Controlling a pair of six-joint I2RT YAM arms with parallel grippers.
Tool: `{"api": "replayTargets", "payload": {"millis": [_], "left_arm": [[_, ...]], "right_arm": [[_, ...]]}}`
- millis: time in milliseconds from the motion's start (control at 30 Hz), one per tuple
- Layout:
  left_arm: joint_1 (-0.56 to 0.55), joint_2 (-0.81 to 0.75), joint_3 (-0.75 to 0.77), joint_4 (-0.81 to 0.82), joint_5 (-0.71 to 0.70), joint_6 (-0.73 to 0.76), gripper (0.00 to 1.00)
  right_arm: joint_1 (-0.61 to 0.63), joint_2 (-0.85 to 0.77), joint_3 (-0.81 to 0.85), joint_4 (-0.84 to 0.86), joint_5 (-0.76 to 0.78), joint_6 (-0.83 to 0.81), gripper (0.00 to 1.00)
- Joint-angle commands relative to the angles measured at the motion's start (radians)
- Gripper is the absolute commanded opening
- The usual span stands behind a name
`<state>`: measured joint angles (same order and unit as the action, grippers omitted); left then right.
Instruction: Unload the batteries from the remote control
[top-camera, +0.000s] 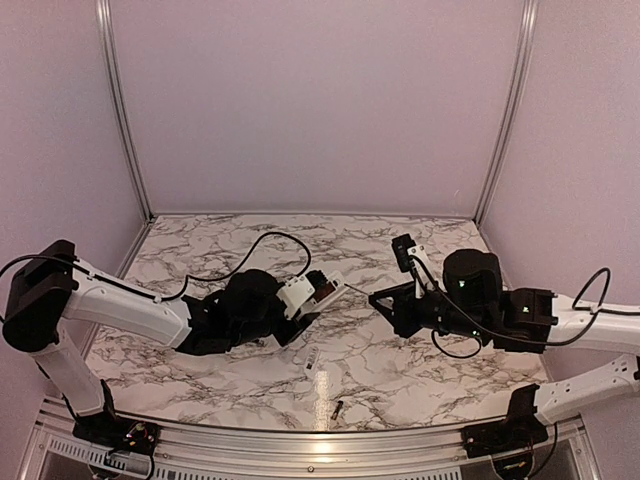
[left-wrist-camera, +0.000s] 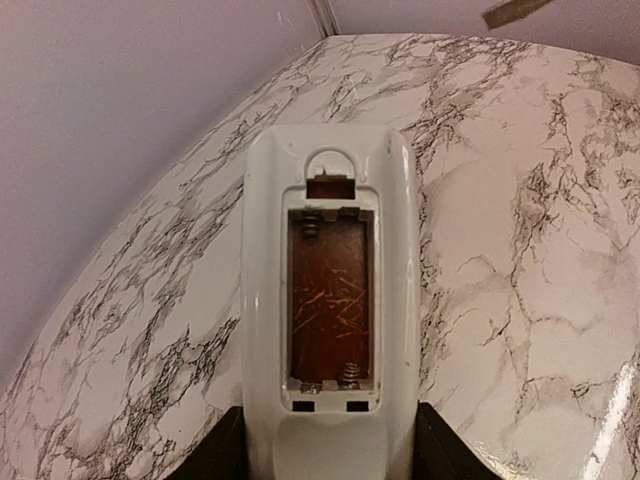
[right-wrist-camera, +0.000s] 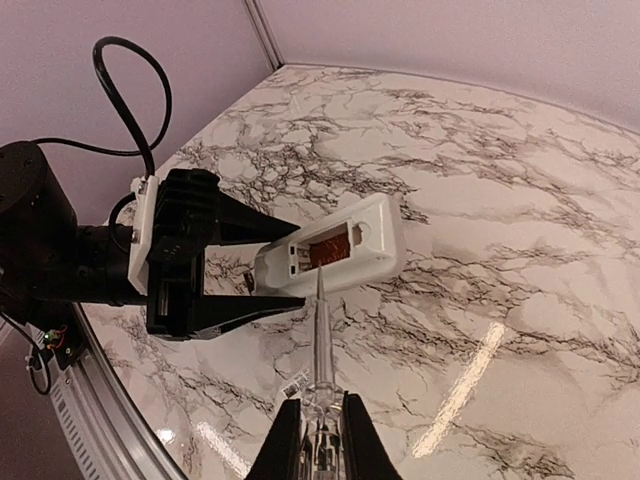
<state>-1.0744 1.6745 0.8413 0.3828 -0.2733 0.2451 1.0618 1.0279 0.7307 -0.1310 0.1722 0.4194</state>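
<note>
My left gripper (top-camera: 312, 295) is shut on the remote control (top-camera: 325, 288), a slim white bar held above the table. Its dark-reddish recess (left-wrist-camera: 330, 300) faces up and holds only springs, no batteries. The black fingers (left-wrist-camera: 225, 450) clamp its near end. My right gripper (top-camera: 380, 302) is shut on a thin grey rod (right-wrist-camera: 320, 330) with a clear handle. The rod's tip is still clear of the remote's recess (right-wrist-camera: 330, 250). One tiny dark cylinder, a battery (top-camera: 337, 409), lies near the table's front edge.
A small white piece with dark print (top-camera: 312, 362) lies on the marble table (top-camera: 400, 360) in front of the left gripper; it also shows in the right wrist view (right-wrist-camera: 295, 383). Lilac walls enclose the table. A black cable (top-camera: 270, 245) loops behind the left arm.
</note>
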Motion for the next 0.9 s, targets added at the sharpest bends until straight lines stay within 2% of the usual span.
{"api": "replayTargets", "payload": {"millis": [0, 133, 233, 333, 567, 867], "left_arm": [[0.018, 0.019, 0.052, -0.08, -0.113, -0.14, 0.0], [0.019, 0.001, 0.057, -0.158, -0.234, -0.27, 0.0], [0.02, -0.03, 0.052, -0.279, -0.369, -0.386, 0.0], [0.025, -0.082, 0.028, -0.364, -0.424, -0.501, 0.0], [0.067, -0.166, -0.041, -0.547, -0.44, -0.71, 0.0], [0.168, -0.246, -0.187, -0.573, -0.298, -0.852, 0.0]], "right_arm": [[-0.005, -0.057, -0.032, -0.007, 0.121, 0.022, 0.0], [-0.005, -0.05, -0.06, 0.005, 0.23, 0.044, 0.0], [-0.004, -0.041, -0.094, 0.039, 0.295, 0.057, 0.0], [-0.005, -0.024, -0.126, 0.087, 0.349, 0.056, 0.0], [-0.005, 0.044, -0.175, 0.205, 0.427, 0.039, 0.0], [-0.005, 0.171, -0.251, 0.409, 0.443, 0.007, 0.0]]}}
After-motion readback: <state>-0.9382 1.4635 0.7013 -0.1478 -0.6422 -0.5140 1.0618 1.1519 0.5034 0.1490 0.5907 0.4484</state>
